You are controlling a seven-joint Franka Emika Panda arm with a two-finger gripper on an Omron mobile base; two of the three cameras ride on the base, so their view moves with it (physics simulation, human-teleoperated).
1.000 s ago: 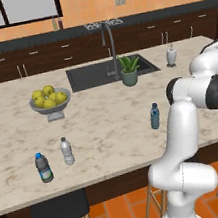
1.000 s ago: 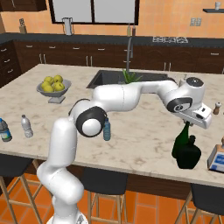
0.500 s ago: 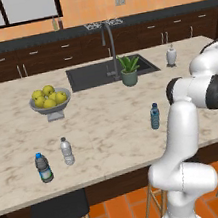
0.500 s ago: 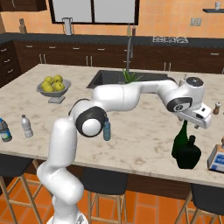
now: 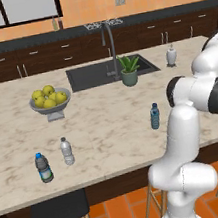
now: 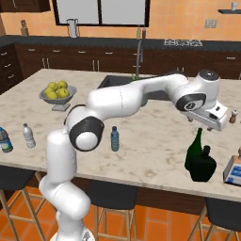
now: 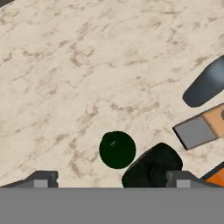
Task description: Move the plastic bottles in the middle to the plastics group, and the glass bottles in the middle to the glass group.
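Note:
The dark green glass bottle (image 6: 194,151) stands upright near the counter's right front, touching or close beside a bulkier dark glass bottle (image 6: 204,165) of the glass group. My gripper (image 6: 207,126) hovers just above its neck, open, holding nothing. From above, the hand view shows the green bottle (image 7: 117,149) and its dark neighbour (image 7: 152,169) between the wide-apart fingertips (image 7: 42,179) of my gripper (image 7: 111,180). The slim blue plastic bottle (image 6: 114,139) stands mid-counter (image 5: 154,116). The plastics group, a clear white-capped bottle (image 5: 66,150) and a dark-labelled one (image 5: 43,168), sits at the front left.
A bowl of yellow-green fruit (image 5: 50,99), the sink (image 5: 100,74) with its tap, a potted plant (image 5: 128,71) and a soap dispenser (image 5: 171,55) lie further back. A boxy grey and orange device (image 6: 232,169) and a small shaker (image 6: 231,116) stand at the right. Stools sit below the front edge.
My gripper has opened and let go of the green glass bottle, which now stands on its own beside the bulkier dark bottle. The arm has lifted a little.

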